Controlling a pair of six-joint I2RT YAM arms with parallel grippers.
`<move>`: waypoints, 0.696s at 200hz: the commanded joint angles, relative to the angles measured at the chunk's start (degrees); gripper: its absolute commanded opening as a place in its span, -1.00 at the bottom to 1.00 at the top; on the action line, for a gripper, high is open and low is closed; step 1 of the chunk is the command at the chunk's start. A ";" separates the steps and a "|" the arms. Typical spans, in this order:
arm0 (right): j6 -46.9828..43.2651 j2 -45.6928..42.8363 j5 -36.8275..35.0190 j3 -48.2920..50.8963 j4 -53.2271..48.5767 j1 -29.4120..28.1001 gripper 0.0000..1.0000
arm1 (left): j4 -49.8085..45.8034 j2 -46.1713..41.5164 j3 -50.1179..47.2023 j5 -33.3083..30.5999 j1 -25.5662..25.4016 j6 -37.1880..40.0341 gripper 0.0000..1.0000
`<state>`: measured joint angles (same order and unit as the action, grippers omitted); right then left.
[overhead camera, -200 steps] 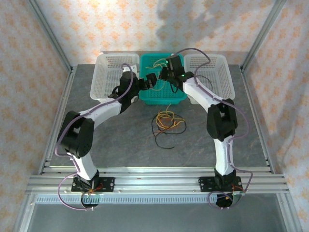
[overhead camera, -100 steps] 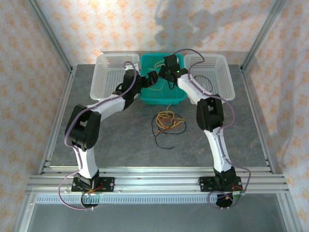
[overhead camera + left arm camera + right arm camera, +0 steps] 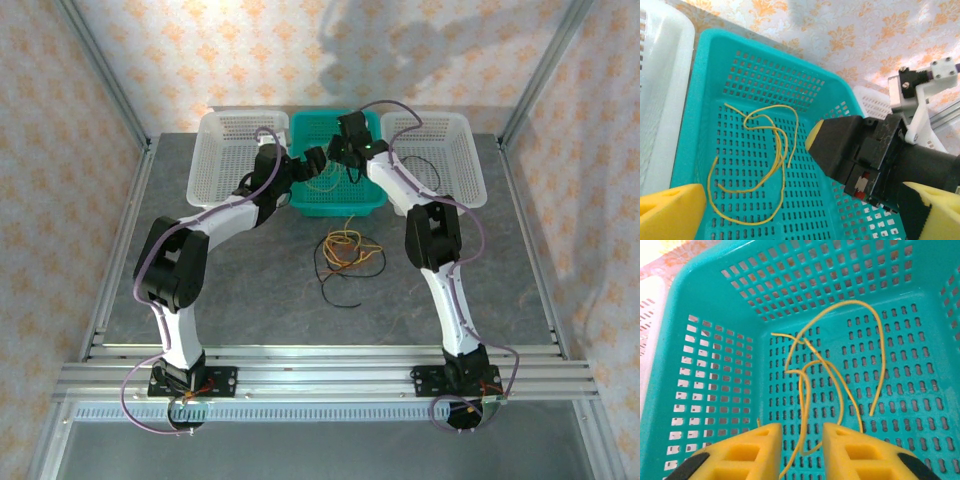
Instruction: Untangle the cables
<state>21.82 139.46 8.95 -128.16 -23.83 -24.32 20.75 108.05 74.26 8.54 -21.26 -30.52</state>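
While hanging barely parted, empty, directly over thin yellow cable (image 3: 855,301) in teal plastic basket (image 3: 790,280): right gripper (image 3: 801,437); left gripper (image 3: 802,212) gaping, empty; cable tangle (image 3: 345,252) basewards on worktop (image 3: 250,290).

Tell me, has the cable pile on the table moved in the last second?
No. The cable pile lies in the same spot as before, just in front of the teal basket's near rim.

Grey marbled tabletop (image 3: 250,290); cream wallpaper (image 3: 180,50), orange floral motifs, three sides; aluminium frame posts (image 3: 103,70); soft shadow (image 3: 400,40) on back wall.
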 commanded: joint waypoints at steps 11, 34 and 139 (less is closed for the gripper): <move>-2.07 -3.81 0.20 -0.95 -1.75 0.23 -0.37 | -0.27 -5.71 -3.65 -0.36 0.01 0.20 0.98; -3.25 -7.74 0.36 2.24 -1.21 0.23 -0.33 | -0.27 -9.61 -7.12 -0.36 -0.58 0.54 0.98; -4.15 -39.04 -0.61 43.29 11.26 -1.16 -0.36 | -5.35 -25.72 -22.61 -6.29 -10.47 3.45 0.98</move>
<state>18.81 107.39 10.41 -93.03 -16.03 -24.60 17.58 85.52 55.53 5.34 -29.65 -27.94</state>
